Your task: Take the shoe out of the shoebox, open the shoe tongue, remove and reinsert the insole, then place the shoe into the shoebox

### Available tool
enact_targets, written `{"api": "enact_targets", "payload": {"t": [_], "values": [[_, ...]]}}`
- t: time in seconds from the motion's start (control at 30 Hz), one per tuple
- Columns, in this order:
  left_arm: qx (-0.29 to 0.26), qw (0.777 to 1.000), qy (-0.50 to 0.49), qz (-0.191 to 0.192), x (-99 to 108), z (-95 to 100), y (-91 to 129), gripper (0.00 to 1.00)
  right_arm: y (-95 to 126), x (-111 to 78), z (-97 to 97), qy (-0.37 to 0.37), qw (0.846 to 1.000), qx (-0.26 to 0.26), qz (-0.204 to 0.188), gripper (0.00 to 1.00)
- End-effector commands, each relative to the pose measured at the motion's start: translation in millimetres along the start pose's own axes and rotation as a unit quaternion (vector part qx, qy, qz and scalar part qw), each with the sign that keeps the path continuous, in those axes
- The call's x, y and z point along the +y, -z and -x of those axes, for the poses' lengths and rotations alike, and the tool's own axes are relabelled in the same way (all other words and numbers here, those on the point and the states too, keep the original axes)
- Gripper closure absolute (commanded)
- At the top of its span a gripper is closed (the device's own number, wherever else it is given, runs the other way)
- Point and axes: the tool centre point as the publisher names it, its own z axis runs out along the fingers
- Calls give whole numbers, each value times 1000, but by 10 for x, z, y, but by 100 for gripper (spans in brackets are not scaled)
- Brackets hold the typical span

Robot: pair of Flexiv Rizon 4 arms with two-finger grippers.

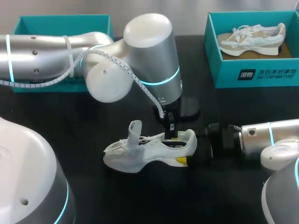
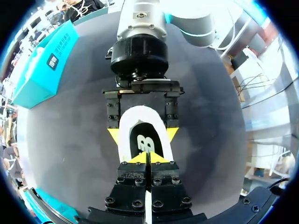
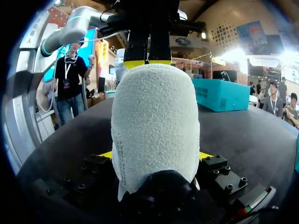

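The black table (image 1: 70,140) is carrying everything, and both arms are meeting over its middle: the left arm (image 1: 140,56) is coming in from the far left and bending down, while the right arm (image 1: 266,135) is lying low along the near right. Two teal boxes are standing at the far edge. The far-left shoebox (image 1: 60,21) is mostly hidden behind the left arm, and the far-right shoebox (image 1: 252,74) is holding a second shoe (image 1: 252,39). The white shoe (image 1: 140,154) is standing upright on the table between the arms, well apart from both boxes, with its toe pointing left. The right gripper (image 1: 186,158) is clamping the heel from both sides, steadying it. The left gripper (image 2: 145,157) is hanging straight down into the shoe's opening with its yellow tips pressed together over the heel end of the dark insole (image 2: 145,140); whether they are pinching its edge I cannot tell. The tongue (image 1: 134,133) is standing up and forward, so the opening looks done and the insole step seems to be in hand. The next move is calling for the shut left gripper to go down and forward inside the shoe, toward the toe, with the right gripper bracing the heel so the shoe does not lift or tip.
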Motion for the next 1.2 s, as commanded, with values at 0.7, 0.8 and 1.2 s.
{"api": "enact_targets", "payload": {"t": [0.7, 0.8, 1.2], "values": [[41, 998, 7, 46, 239, -28, -377, 100, -2, 7, 2, -1, 1000, 0, -2, 100], [48, 998, 12, 49, 315, -57, -357, 100, -2, 7, 2, -1, 1000, 0, -2, 100], [61, 995, 10, 76, 474, -192, -358, 100, -2, 7, 2, -1, 1000, 0, -2, 100]]}}
